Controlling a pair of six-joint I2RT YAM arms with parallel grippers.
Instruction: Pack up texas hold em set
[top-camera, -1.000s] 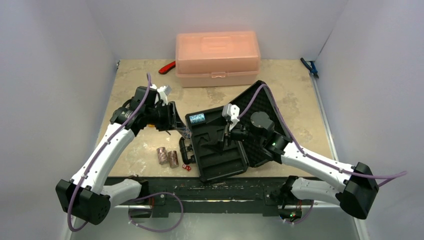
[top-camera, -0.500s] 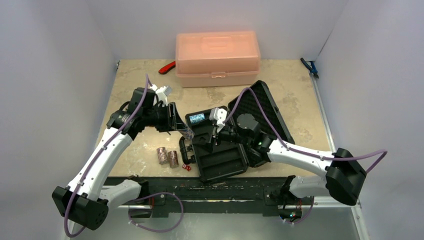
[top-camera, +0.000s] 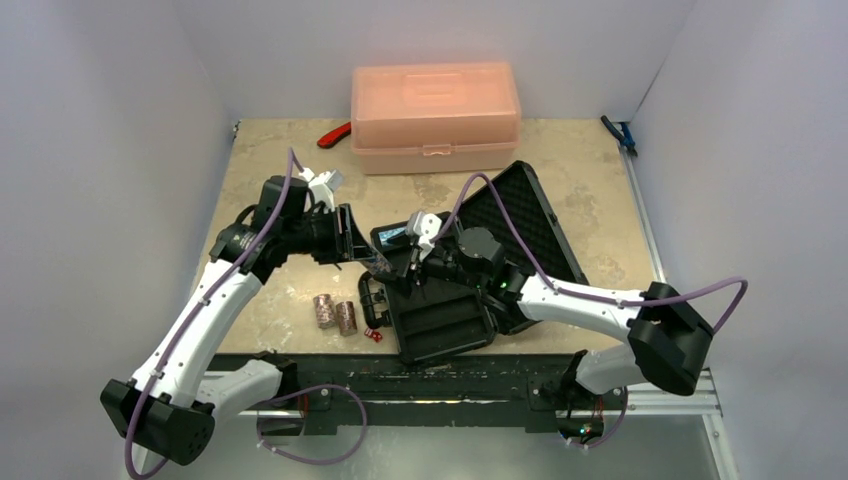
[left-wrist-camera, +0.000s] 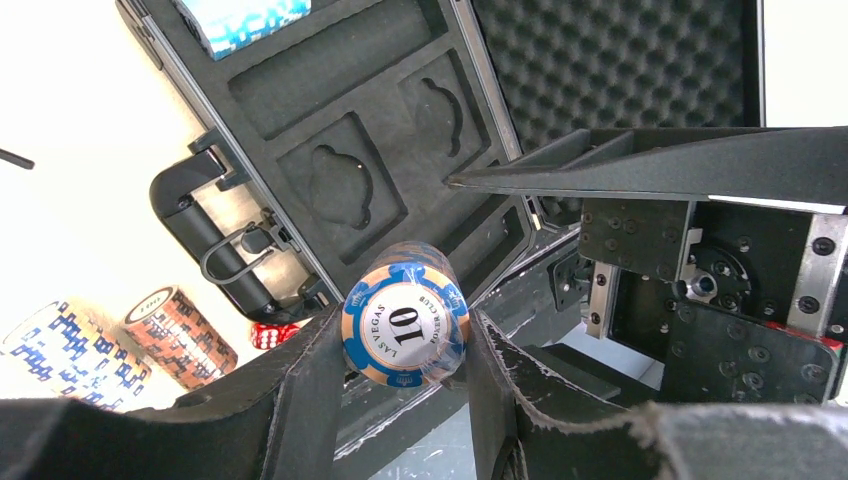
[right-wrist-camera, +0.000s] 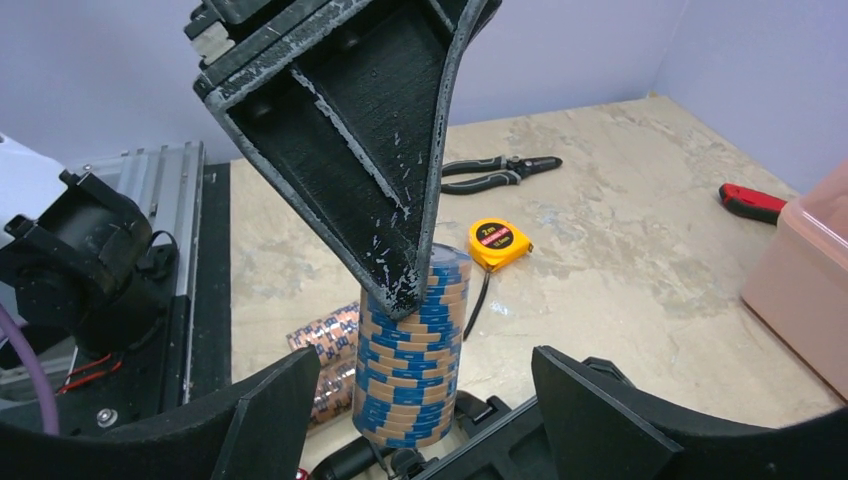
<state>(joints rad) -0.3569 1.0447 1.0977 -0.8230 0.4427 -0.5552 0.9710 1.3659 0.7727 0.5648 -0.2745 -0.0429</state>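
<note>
Fingers: left gripper (left-wrist-camera: 405, 335) clamped on blue chip stack (left-wrist-camera: 405, 318); right gripper (right-wrist-camera: 428, 360) apart. Briefcase (left-wrist-camera: 330, 70) open, blue card pack inside.

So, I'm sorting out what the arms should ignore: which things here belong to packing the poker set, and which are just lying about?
Part of the job:
- blue chip stack, held in the left gripper
- open black case
- two loose chip stacks
- red dice

Just lying about:
- pink plastic box
- yellow tape measure
- pliers
- red-handled tool
</note>
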